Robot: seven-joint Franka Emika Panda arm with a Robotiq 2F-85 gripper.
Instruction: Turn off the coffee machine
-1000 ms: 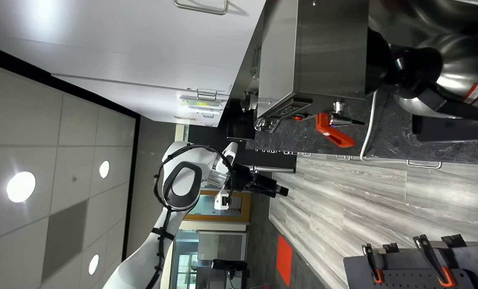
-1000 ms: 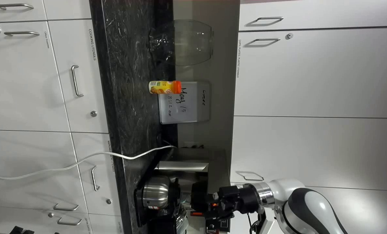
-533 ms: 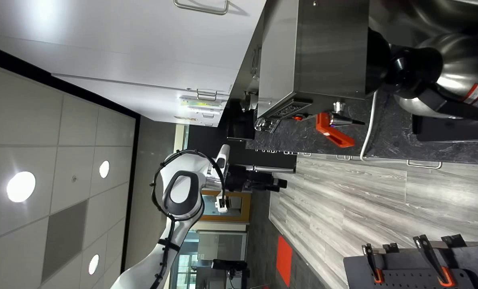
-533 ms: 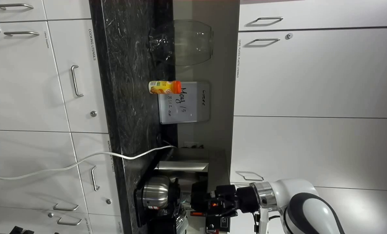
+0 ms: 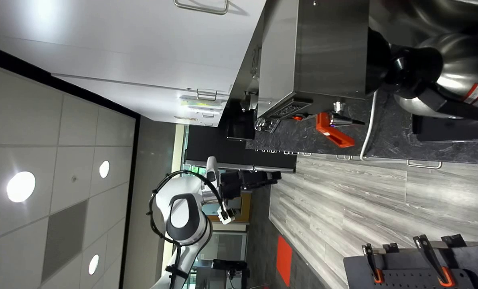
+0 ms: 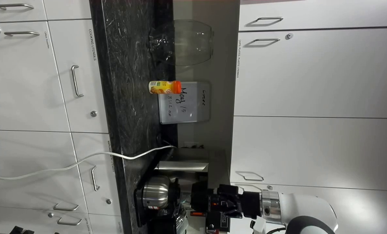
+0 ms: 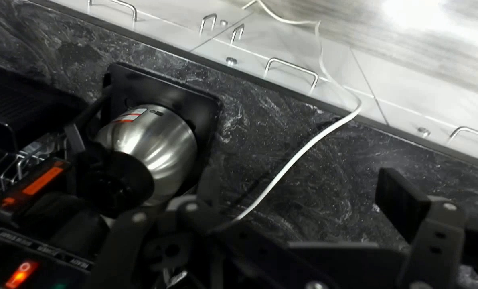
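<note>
Coffee machine [image 5: 331,60], stainless steel: rocker switch [image 7: 21,274] lit. Pincer [image 7: 299,186]: spread, nothing held. Possible fault: missed press; cause, fingers [image 7: 401,202] straddling rocker switch.

Coffee machine [image 5: 331,52] | boxy, brushed stainless steel, black fittings [image 5: 377,60] | upright on dark marbled tabletop [image 6: 131,81] | orange-red lever [image 5: 337,136] at front | rocker switch [image 7: 21,275] glowing orange

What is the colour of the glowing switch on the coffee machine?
Orange-red. The glowing switch shows best in the wrist view.
</note>
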